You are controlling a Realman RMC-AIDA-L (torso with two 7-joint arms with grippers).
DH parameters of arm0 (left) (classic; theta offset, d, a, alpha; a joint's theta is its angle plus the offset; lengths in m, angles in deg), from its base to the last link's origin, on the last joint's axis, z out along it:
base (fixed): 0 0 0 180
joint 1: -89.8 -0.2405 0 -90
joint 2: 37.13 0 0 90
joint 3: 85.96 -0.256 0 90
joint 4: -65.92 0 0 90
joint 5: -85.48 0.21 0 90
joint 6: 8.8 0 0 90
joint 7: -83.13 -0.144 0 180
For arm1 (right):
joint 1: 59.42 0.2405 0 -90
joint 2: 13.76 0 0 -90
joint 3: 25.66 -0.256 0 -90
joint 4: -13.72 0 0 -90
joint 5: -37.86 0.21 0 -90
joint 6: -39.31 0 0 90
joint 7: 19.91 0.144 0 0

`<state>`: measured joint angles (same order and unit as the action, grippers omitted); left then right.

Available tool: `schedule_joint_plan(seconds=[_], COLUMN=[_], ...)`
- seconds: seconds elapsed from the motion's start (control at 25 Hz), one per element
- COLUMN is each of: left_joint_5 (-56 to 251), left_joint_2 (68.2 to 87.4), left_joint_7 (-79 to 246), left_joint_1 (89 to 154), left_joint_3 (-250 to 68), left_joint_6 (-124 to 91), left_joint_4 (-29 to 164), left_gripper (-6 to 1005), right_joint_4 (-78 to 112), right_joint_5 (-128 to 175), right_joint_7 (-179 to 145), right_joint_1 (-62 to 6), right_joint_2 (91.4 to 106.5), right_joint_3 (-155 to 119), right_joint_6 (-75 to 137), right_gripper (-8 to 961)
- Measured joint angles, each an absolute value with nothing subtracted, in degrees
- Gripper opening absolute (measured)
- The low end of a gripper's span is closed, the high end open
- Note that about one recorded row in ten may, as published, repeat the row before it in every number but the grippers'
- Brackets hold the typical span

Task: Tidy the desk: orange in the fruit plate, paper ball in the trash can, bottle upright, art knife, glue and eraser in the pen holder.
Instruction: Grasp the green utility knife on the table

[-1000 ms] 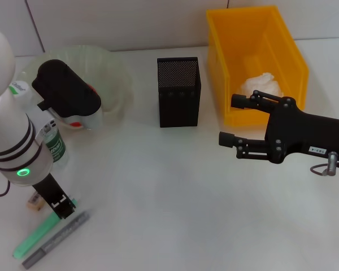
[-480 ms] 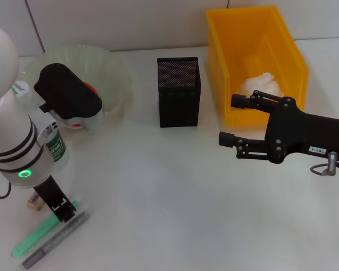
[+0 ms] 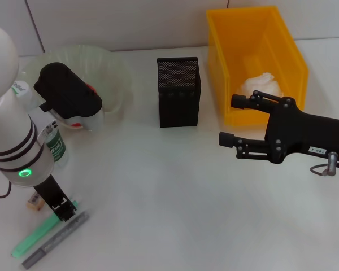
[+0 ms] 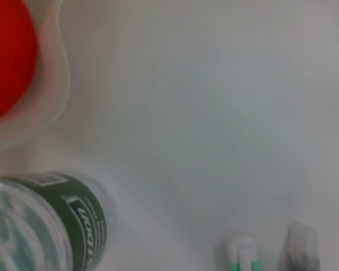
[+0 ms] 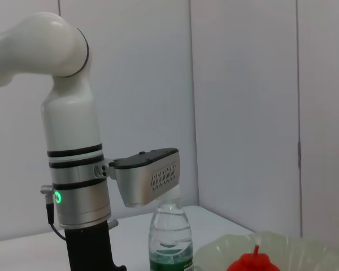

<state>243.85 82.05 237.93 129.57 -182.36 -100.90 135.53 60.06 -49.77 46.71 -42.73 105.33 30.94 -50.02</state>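
**Crowded left corner is where this tidy-up could slip**

At the left edge of the desk, the left gripper (image 3: 57, 208) hangs low over a green art knife (image 3: 35, 235) and a grey glue stick (image 3: 55, 240), which lie side by side and almost touching. Whether its fingers are spread or closed cannot be told from any view. A small tan eraser (image 3: 34, 202) sits just beside the arm, half hidden by it. Because glue and knife lie so close, a closing grip could, in my judgement, catch both or flick one off the near edge.

Just behind, the bottle (image 3: 52, 141) stands upright, very near the left forearm; a careless lift or swing of that arm could knock it over again. The orange (image 5: 253, 261) already rests in the fruit plate (image 3: 116, 70), so that corner needs only to be left alone.

In the middle, the black mesh pen holder (image 3: 179, 92) stands well apart from the three small items. Its mouth is narrow, so a long, tilted knife could strike the rim and tip the light holder.

To the right, the paper ball (image 3: 261, 86) lies inside the yellow trash can (image 3: 221, 68). The right gripper (image 3: 235, 121) hovers in front of it, fingers spread wide and empty, and appears idle. It sits beside the path to the holder, so the two arms could crowd each other there.
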Motion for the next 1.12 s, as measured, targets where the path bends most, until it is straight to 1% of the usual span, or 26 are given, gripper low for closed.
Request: schedule_joint_plan(seconds=[1.12], left_joint_5=[243.9], left_joint_2=[82.05], left_joint_7=[238.2], left_joint_1=[129.7], left_joint_3=[-182.6], left_joint_6=[-100.3], left_joint_4=[134.6], left_gripper=[296], right_joint_4=[60.2], right_joint_5=[-49.8], right_joint_7=[46.7], right_joint_1=[-42.9], right_joint_2=[105.33], right_joint_3=[30.9], right_joint_6=[-50.3], right_gripper=[835])
